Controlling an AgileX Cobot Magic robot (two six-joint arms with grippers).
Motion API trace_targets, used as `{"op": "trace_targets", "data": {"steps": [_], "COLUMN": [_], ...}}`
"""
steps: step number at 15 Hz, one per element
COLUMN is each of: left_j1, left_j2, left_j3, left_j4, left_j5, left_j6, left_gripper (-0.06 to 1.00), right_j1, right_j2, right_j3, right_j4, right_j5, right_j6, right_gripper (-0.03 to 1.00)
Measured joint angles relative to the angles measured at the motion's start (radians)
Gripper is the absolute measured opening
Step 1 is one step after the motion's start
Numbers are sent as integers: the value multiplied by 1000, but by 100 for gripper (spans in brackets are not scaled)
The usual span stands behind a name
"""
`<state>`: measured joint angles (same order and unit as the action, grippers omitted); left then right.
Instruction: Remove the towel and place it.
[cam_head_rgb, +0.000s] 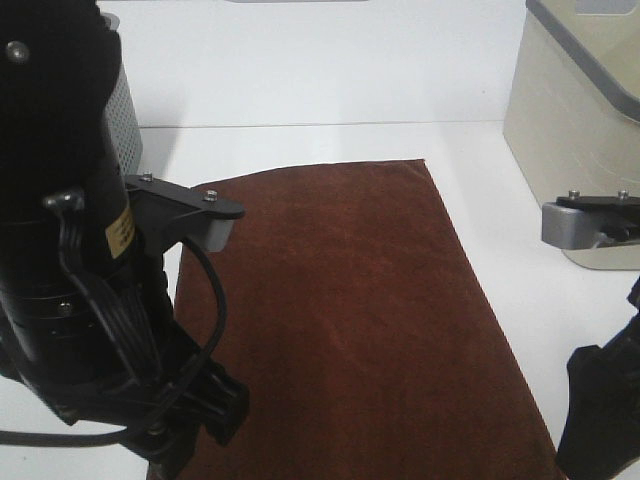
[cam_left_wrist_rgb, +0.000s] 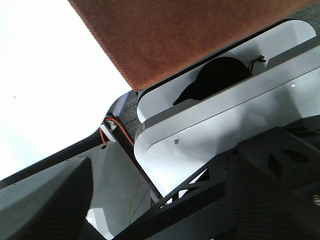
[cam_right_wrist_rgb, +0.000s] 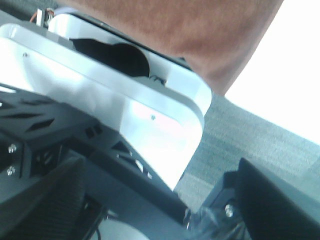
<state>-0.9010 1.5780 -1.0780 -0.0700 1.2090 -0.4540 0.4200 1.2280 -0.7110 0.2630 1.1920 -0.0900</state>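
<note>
Towel (cam_head_rgb: 350, 310) lies spread flat on the table (cam_head_rgb: 500, 240), just left of the beige box (cam_head_rgb: 570, 120). No folds that we can see, and its near end runs out of frame. Far left of the box, across the towel, the left arm (cam_head_rgb: 70, 250) stands over the cloth's left edge. The left hand is open. Just in front of the box, the right arm (cam_head_rgb: 600, 400) sits off the towel's right edge. The right hand (cam_right_wrist_rgb: 160, 215) looks spread wide, fingers well apart, holding nothing. We judge the task approx. done: towel out & laid down. Left to do: prob. only getting the arms clear.
</note>
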Motion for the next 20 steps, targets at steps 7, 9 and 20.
{"op": "trace_targets", "data": {"steps": [7,9,20], "left_j1": [184,256,480], "left_j2": [0,0,292], "left_j3": [-217,-280,-493], "left_j4": [78,80,87], "left_j5": [-165,-240,-422], "left_j6": [15,48,177], "left_gripper": [71,71,71], "right_j1": [0,0,0], "right_j2": [46,115,731], "right_j3": [-310,-431,-993], "right_j4": [-147,-190,-230], "right_j5": [-180,-198,-188], "right_j6": [79,104,103], "right_gripper": [70,69,69]}}
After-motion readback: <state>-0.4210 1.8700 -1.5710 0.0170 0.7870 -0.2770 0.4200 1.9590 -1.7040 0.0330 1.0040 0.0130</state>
